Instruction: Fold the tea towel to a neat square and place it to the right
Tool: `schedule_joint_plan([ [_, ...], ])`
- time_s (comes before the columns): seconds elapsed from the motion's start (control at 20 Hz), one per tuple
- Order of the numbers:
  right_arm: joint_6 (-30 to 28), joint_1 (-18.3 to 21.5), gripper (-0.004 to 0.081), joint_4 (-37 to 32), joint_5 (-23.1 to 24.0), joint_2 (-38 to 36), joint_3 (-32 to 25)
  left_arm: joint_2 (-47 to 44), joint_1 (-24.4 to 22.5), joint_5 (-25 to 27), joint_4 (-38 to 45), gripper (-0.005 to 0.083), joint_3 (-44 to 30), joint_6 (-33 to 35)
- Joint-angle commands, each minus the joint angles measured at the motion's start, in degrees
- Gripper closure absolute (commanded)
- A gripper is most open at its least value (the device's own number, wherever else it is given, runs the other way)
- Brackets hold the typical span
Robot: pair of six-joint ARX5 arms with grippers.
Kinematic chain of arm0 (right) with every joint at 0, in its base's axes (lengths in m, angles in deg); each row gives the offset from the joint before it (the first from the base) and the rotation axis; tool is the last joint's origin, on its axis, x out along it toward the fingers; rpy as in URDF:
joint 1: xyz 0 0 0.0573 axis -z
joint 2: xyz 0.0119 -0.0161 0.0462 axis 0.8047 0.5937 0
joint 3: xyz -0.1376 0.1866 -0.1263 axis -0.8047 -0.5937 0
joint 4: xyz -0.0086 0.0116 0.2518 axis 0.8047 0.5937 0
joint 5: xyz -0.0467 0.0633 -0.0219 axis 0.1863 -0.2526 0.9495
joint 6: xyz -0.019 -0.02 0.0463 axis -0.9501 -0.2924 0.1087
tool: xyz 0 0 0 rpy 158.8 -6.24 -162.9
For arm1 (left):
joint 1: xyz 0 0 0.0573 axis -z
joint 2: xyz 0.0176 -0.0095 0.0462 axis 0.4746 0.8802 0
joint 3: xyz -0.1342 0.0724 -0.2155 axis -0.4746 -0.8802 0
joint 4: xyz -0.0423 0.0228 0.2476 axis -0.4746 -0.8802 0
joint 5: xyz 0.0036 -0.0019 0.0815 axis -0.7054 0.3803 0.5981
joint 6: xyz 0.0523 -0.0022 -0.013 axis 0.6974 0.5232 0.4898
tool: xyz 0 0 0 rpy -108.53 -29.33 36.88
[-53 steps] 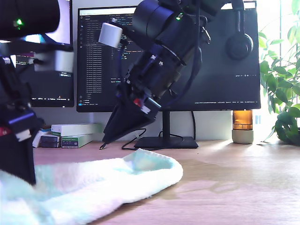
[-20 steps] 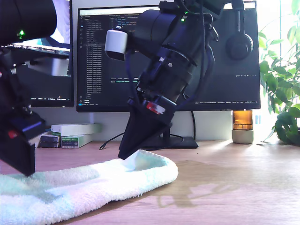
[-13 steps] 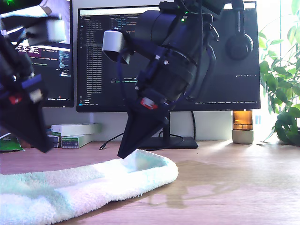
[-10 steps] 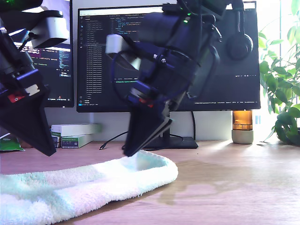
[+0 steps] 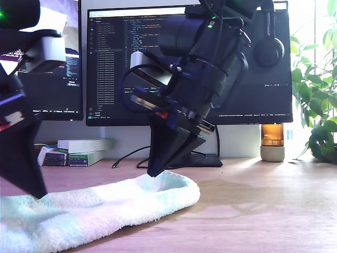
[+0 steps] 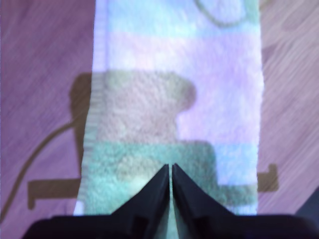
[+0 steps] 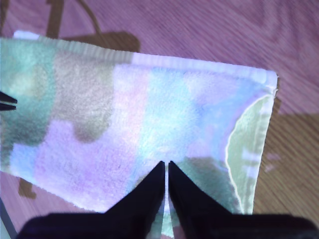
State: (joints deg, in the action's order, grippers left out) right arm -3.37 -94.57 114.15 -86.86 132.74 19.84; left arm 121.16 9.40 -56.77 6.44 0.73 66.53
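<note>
The tea towel [image 5: 105, 203] is a white fluffy strip lying flat on the wooden table, from the exterior view's left edge to the middle. At its end toward that view's right, a fold stands slightly raised. My second gripper [image 5: 152, 174] points down with its shut tips at that raised end; its own view shows the jaws [image 7: 166, 163] together over the towel [image 7: 124, 124], holding nothing. My first gripper [image 5: 38, 195] stands at the exterior view's left, shut, its tips [image 6: 171, 167] just above the towel [image 6: 174, 99]. Its tip [image 7: 6, 102] also shows in the second wrist view.
Behind the towel stand a monitor on a black base [image 5: 184, 159], a stack of small boxes [image 5: 84, 147] and a loose cable [image 5: 126, 158]. An amber jar [image 5: 272, 142] and a leafy plant [image 5: 316, 105] are at the exterior view's right. Bare wooden table [image 5: 253, 211] lies between.
The first gripper rose off the towel, then came back down near the exterior view's left edge. The second gripper turned and shifted slightly right. The towel's raised end settled lower.
</note>
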Motion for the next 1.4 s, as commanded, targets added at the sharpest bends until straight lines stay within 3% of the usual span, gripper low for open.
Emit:
schedule_joint_plan([
  [0.0,1.6,-0.3,0.0783,-0.3,0.2,0.5,0.2,1.8,-0.8,-0.2,-0.6,0.0797,-0.9,-0.2],
  [0.45,1.5,-0.2,0.0783,-1.7,1.2,7.4,0.2,12.2,-1.0,-0.9,0.2,0.0797,-0.9,-0.2],
  [0.6,0.8,0.2,0.0783,-1.7,2.8,9.8,0.2,14.9,-0.8,-3.4,0.9,0.0797,-0.9,-0.3],
  [0.75,-2.1,2.8,0.0783,-1.4,5.6,10.1,0.2,15.2,0.7,-6.9,2.0,0.0797,-0.9,-1.3],
  [1.05,-3.6,10.7,0.0783,-0.9,5.0,10.1,0.2,15.3,5.5,-11.7,9.3,0.0797,-0.9,-5.9],
  [1.2,-3.6,10.2,0.0783,-3.0,3.4,10.1,0.2,15.3,8.3,-12.4,15.5,0.0797,-0.9,-10.0],
  [1.35,-3.5,7.1,0.0783,-7.5,3.1,10.1,0.2,15.8,9.9,-11.5,18.7,0.0797,-0.9,-12.6],
])
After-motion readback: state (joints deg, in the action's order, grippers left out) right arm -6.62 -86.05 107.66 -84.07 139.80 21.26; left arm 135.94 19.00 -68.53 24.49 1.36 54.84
